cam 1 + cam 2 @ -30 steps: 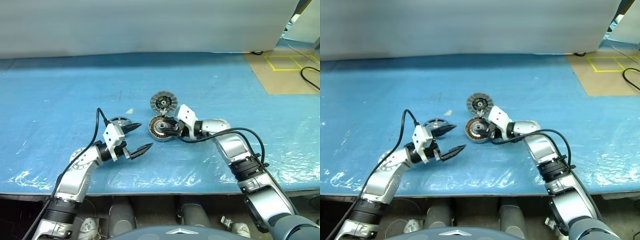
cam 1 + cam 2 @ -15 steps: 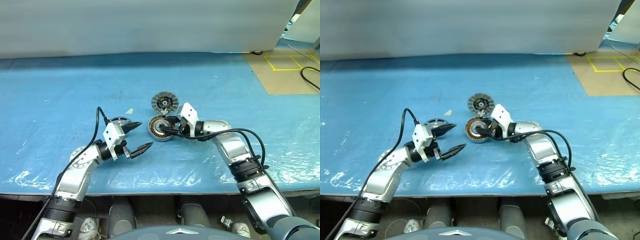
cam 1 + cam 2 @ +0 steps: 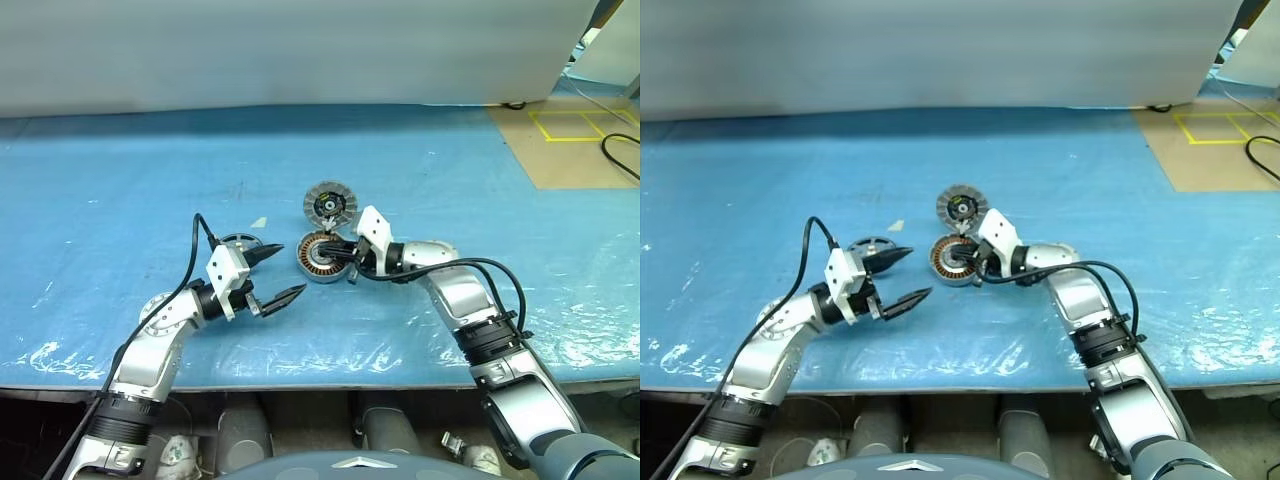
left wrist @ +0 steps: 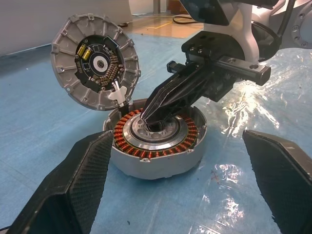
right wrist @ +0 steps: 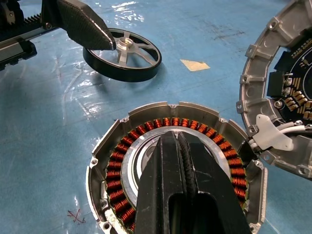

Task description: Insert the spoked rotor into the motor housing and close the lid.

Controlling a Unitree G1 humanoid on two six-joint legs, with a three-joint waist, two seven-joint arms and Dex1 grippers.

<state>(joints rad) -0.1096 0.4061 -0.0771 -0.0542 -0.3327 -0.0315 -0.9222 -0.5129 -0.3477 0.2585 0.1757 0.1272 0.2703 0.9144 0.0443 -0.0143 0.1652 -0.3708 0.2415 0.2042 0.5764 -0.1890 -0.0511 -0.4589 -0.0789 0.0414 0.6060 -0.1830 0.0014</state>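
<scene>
The motor housing [image 3: 320, 258] with its ring of copper windings lies mid-table. The lid [image 3: 329, 204] stands tilted up at the housing's far edge, its circuit side facing me [image 4: 95, 61]. My right gripper [image 3: 338, 262] is shut, fingers pressed together, with its tips down in the housing's dark centre [image 5: 146, 161]; nothing shows between them. The spoked rotor [image 5: 124, 53] lies flat to the left of the housing, partly behind my left gripper [image 3: 293, 268]. That gripper is open and level, points at the housing from the left, and its upper finger [image 5: 85, 27] reaches over the rotor's rim.
The table [image 3: 120, 180] is covered in blue plastic sheet, crinkled near the front edge [image 3: 330, 365]. A small pale scrap [image 3: 259, 222] lies behind the rotor. Brown floor with yellow tape [image 3: 585, 125] and a black cable [image 3: 620, 150] are at the far right.
My right gripper's fingers have closed together over the housing's centre. The left arm, the rotor and the lid have stayed where they were.
</scene>
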